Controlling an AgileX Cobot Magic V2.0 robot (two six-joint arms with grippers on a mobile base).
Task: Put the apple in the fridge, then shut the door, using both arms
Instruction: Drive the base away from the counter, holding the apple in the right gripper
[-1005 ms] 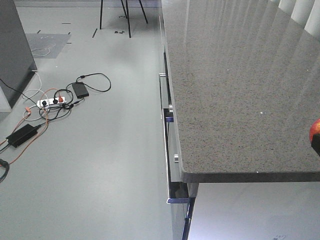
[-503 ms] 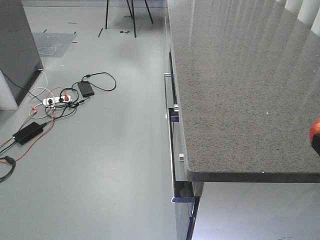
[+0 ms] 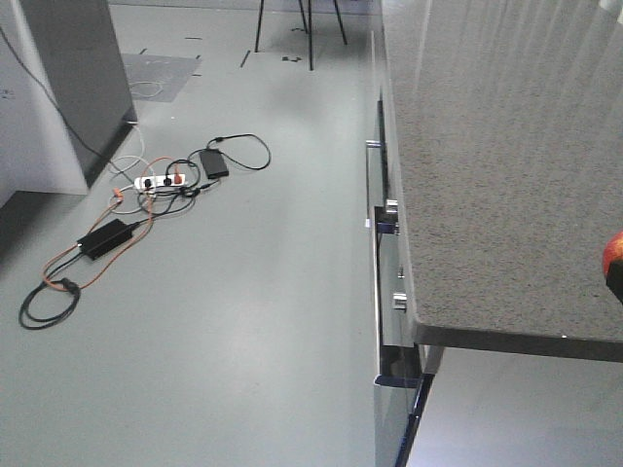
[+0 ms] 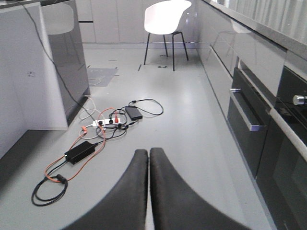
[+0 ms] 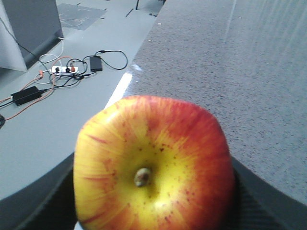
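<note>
**Carrying the apple**

My right gripper (image 5: 153,201) is clenched around the apple (image 5: 153,167), up over the grey counter (image 3: 506,195). My left gripper (image 4: 148,191) is pressed closed, holding nothing. I think the next job is finding the fridge; I can't spot it for sure.

This is a fitted kitchen that doubles as a test space. A long speckled grey stone counter (image 3: 506,175) runs down the right over flat, glossy grey drawer fronts (image 4: 218,52) and a built-in oven (image 4: 261,148) with a dark glass door, a bar handle (image 4: 247,110) and round metal knobs (image 3: 391,206); more plain grey cabinets (image 4: 115,19) line the far wall, with a white shell chair (image 4: 168,17) before them. On the bare grey floor (image 3: 263,292) lie a power strip (image 3: 159,181), a black power brick (image 3: 105,237) and tangled orange, black and white cables (image 3: 146,195), which point to equipment set up for work, not a lived-in home.
</note>
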